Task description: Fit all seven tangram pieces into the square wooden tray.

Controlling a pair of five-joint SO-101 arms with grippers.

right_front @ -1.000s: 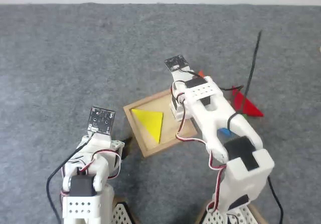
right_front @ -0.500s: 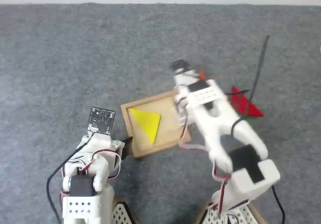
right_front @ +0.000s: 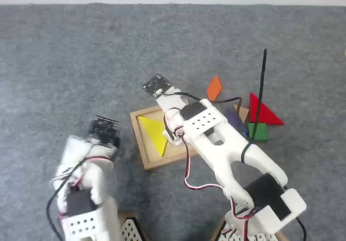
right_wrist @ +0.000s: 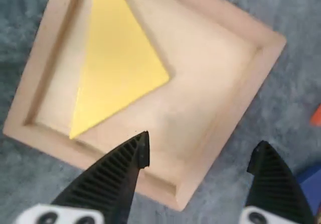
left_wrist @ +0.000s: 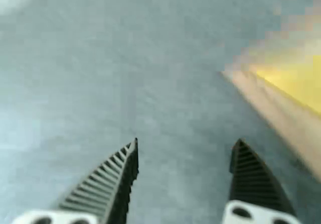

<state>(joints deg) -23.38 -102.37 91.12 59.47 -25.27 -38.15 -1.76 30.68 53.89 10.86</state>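
Note:
The square wooden tray point(right_front: 141, 152) lies mid-table with a yellow triangle point(right_front: 154, 134) flat inside it along one side. My right arm point(right_front: 203, 125) stretches over the tray. Its wrist view shows the right gripper point(right_wrist: 203, 151) open and empty above the tray's bare floor, near the rim point(right_wrist: 261, 53) and beside the yellow triangle point(right_wrist: 115, 63). My left gripper point(left_wrist: 185, 148) is open and empty over grey carpet, with the tray's edge point(left_wrist: 271, 103) off to one side. Right of the tray lie an orange piece point(right_front: 214, 87), a red triangle point(right_front: 262, 111), a green piece point(right_front: 259, 132) and a purple piece point(right_front: 235, 116).
Grey carpet covers the table. The left arm point(right_front: 89, 154) stands at the near left, left of the tray. A black cable point(right_front: 262, 84) rises beside the loose pieces. A blue piece point(right_wrist: 308, 176) and an orange corner point(right_wrist: 316, 116) lie just outside the tray.
The right arm has swung left across the tray, uncovering the orange, purple and green pieces. The tray has shifted slightly left. The left arm has tilted to the left.

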